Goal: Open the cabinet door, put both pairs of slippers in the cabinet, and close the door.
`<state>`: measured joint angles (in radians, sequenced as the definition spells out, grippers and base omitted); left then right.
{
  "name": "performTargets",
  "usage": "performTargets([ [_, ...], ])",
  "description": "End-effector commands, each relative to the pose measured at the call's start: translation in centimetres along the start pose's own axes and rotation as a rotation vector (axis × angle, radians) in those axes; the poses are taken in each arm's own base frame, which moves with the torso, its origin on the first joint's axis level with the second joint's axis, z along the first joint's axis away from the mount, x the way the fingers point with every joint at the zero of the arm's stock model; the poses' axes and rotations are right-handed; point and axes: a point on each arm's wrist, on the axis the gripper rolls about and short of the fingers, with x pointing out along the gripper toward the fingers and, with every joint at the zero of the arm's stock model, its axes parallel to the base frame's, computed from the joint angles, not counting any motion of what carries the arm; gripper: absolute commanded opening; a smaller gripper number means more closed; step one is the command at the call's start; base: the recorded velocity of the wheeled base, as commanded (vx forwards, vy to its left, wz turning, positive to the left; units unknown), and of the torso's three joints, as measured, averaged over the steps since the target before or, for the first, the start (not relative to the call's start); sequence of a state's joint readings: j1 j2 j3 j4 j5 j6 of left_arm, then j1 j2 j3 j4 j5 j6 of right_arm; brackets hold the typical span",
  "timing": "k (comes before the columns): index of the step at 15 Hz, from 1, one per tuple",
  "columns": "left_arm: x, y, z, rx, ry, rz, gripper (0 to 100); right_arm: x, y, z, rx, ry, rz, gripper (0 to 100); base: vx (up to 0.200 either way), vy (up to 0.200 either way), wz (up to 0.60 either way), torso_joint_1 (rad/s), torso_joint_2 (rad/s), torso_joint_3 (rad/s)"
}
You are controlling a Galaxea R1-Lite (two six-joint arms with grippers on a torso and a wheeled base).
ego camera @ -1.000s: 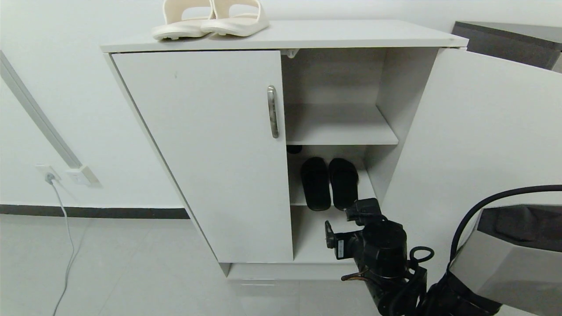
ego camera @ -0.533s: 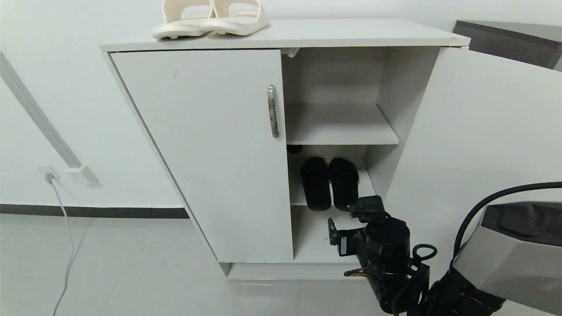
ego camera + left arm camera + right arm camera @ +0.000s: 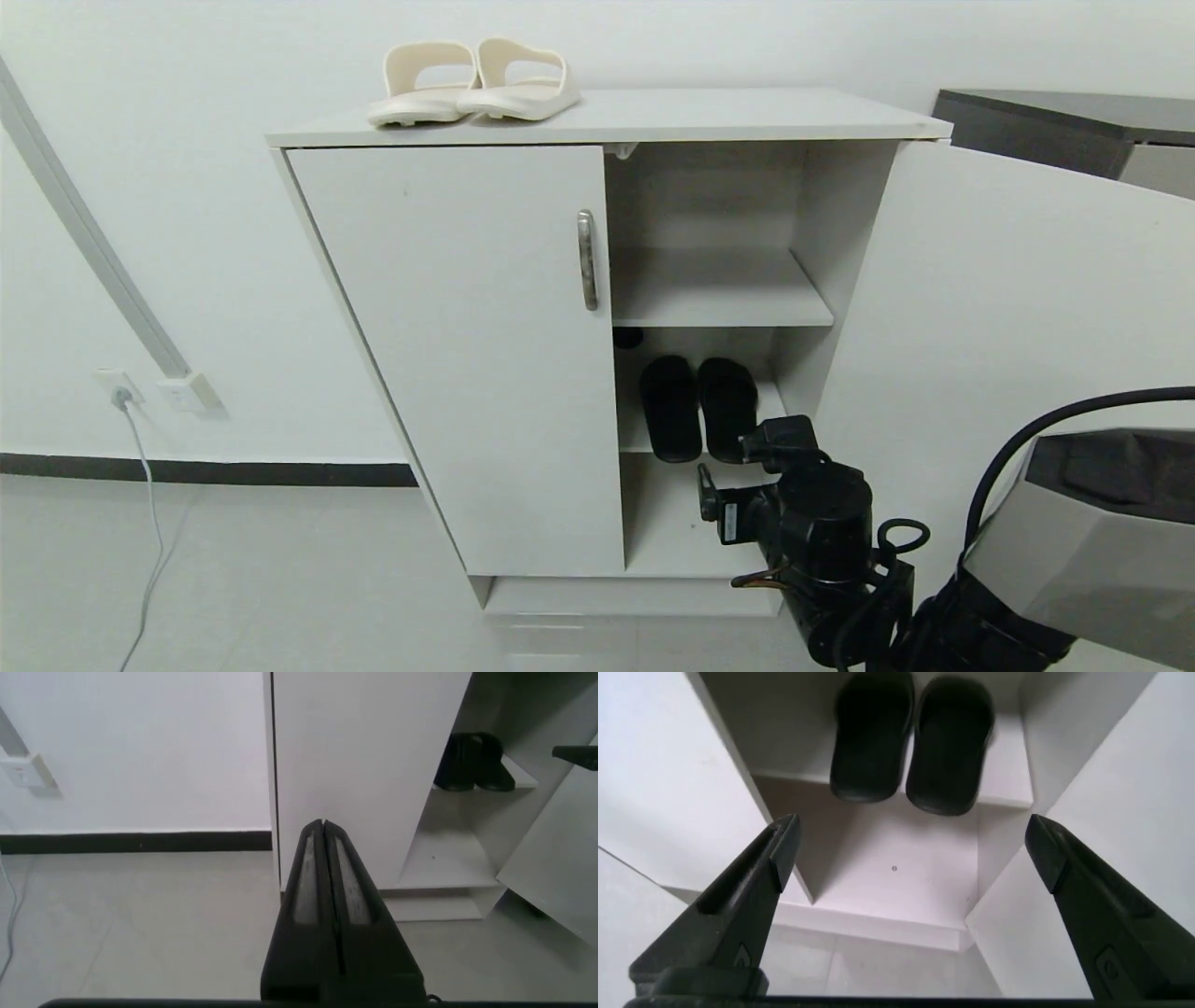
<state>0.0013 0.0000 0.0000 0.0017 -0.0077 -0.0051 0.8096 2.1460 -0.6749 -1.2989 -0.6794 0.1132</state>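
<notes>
We see our right arm (image 3: pixel 831 551) in the lower right of the head view. It rises from the bottom edge, and its black wrist (image 3: pixel 812 513), with looped cables beside it, points up toward the middle of the frame. Our right claw (image 3: pixel 912 831) stands wide open. Its two dark fingers (image 3: pixel 738 924) are spread far apart with a broad gap between them, and the claw is empty. Our left claw (image 3: pixel 322 840) is closed and empty, its two long fingers pressed flat together along their whole length, with only a thin seam between the pads. It points forward and tilts somewhat downward.
</notes>
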Motion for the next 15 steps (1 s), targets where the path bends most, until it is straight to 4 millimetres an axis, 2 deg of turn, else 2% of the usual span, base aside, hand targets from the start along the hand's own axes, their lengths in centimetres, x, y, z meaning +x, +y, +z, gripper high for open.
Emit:
performTargets([
  [1,0.01,0.00,0.01,0.004,0.001,0.000,0,0.02,0.03,-0.09,0.000,0.001,0.000,100,0.000,0.000,0.00,-0.002,0.00,0.203],
  [8,0.01,0.00,0.01,0.002,0.001,0.000,0,0.07,-0.01,-0.12,0.004,-0.004,-0.001,100,0.000,0.000,0.00,0.001,0.00,0.030],
  [15,0.01,0.00,0.01,0.002,0.001,0.000,0,0.13,0.03,-0.24,0.002,-0.001,-0.001,100,0.000,0.200,0.00,0.004,0.00,0.004],
])
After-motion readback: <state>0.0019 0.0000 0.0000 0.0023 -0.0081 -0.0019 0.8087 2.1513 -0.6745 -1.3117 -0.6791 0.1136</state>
